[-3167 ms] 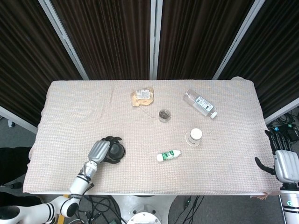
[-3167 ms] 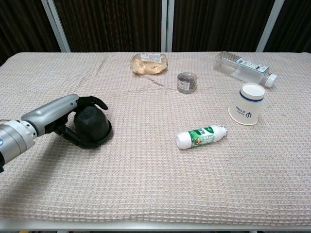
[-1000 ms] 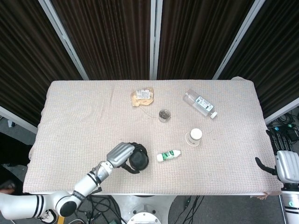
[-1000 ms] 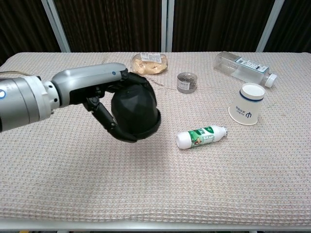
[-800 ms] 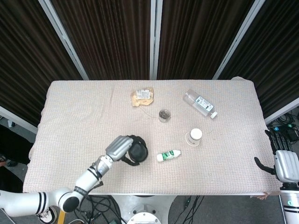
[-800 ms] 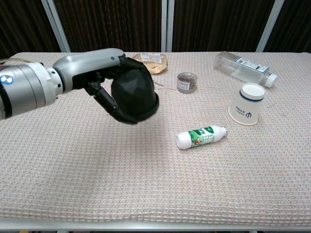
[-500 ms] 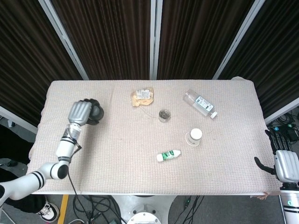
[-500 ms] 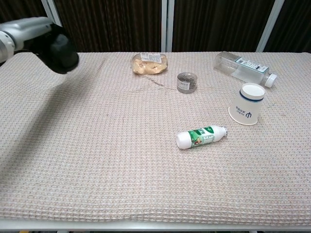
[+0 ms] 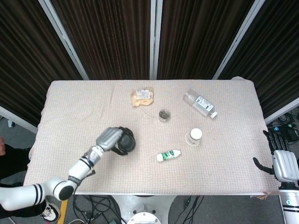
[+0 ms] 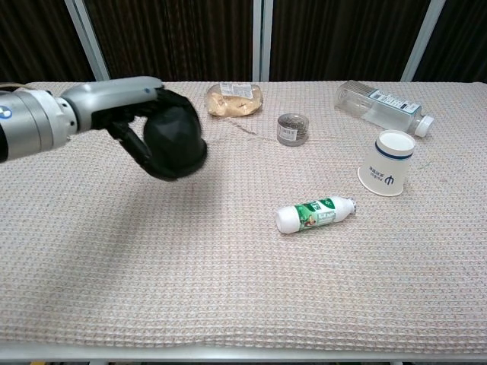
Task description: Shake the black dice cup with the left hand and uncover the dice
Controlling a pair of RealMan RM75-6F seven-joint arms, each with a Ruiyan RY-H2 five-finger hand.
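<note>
My left hand (image 9: 111,138) (image 10: 129,114) grips the black dice cup (image 9: 125,143) (image 10: 174,141) and holds it in the air over the left half of the table, tilted with its rim toward the right. No dice show in either view. My right hand (image 9: 282,164) hangs off the table's right edge with its fingers apart and nothing in it; the chest view does not show it.
On the beige cloth table (image 10: 228,289) lie a small green-labelled bottle (image 10: 314,214), a white paper cup (image 10: 386,173), a clear plastic bottle (image 10: 383,107), a small round tin (image 10: 291,128) and a wrapped bun (image 10: 234,99).
The left hand lifted the cup from the table's front left, swung it right, then far to the back left, and now has brought it back toward the middle left.
</note>
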